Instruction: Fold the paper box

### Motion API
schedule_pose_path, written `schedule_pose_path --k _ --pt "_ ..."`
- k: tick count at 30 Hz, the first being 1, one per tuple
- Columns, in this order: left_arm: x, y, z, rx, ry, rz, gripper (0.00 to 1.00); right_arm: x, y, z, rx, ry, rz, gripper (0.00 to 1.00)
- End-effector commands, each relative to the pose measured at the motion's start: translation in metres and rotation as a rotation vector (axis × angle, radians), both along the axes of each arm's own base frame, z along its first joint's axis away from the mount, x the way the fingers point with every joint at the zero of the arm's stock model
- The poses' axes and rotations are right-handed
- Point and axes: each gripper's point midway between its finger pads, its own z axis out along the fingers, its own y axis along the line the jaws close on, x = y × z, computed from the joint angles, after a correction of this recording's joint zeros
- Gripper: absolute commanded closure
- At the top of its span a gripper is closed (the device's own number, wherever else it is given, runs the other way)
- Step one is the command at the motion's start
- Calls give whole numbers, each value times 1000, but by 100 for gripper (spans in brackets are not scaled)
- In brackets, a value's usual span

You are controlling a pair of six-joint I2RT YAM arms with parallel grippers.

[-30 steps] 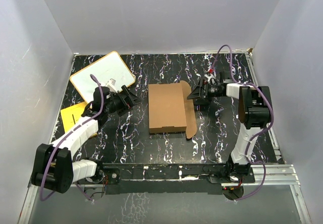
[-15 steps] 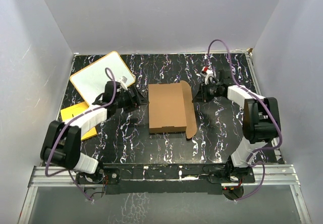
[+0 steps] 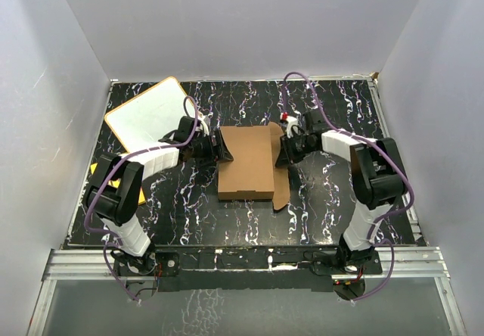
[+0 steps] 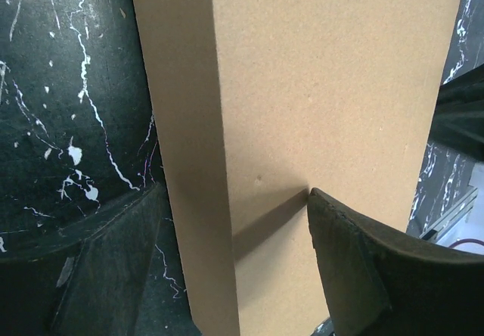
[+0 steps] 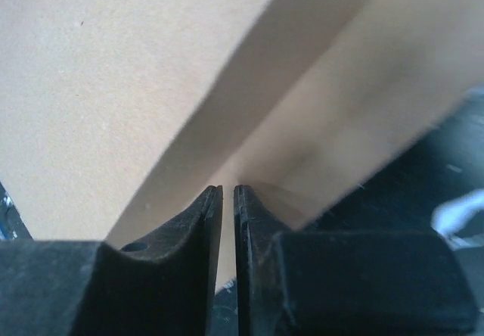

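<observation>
Paper box [image 3: 246, 162]: brown, lid down, at centre of table [image 3: 333, 192], flap sticking out right.
Left end effector [image 3: 219, 148]: released, straddling box's left edge.
Right end effector [image 3: 283, 152]: nearly shut, empty, over box's right flap.

A: Left side, what moved?
B: The left arm [image 3: 144, 159] swung in from the table's left. The left gripper [image 3: 219, 149] was well off the paper box [image 3: 246, 166] and now sits at its left edge. The fingers [image 4: 355, 260] narrowed a little and now straddle that edge.
A: Right side?
B: The right gripper [image 3: 286, 148] came in from the right onto the side flap [image 3: 278, 133]. The jaws went from wide apart to a thin slit, empty, over the flap.
A: Box itself?
B: It slid slightly left.
A: Anything else?
B: The left arm now covers most of the yellow sheet [image 3: 94, 169]; only a sliver shows. The left elbow came up off the near edge.
</observation>
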Motion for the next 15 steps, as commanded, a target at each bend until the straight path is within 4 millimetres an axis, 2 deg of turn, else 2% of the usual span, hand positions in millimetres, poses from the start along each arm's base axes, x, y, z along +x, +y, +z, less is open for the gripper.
schedule_pose_path --k 1,3,5,8,12,15 --pt "2 11 -6 90 -8 -4 26 38 -40 46 -2 -179 -120 79" --pt "1 10 -7 91 -2 -8 26 38 -54 47 22 -169 -174 68" --pt "0 10 -10 90 10 -11 26 34 -58 45 79 -127 -202 54" --pt "-1 9 -12 82 19 -10 28 27 -57 36 190 -11 -220 36" --pt "-3 8 -14 75 28 -10 29 18 -48 23 303 121 -217 17" --pt "-5 7 -14 68 32 -13 29 17 -42 22 350 165 -221 9"
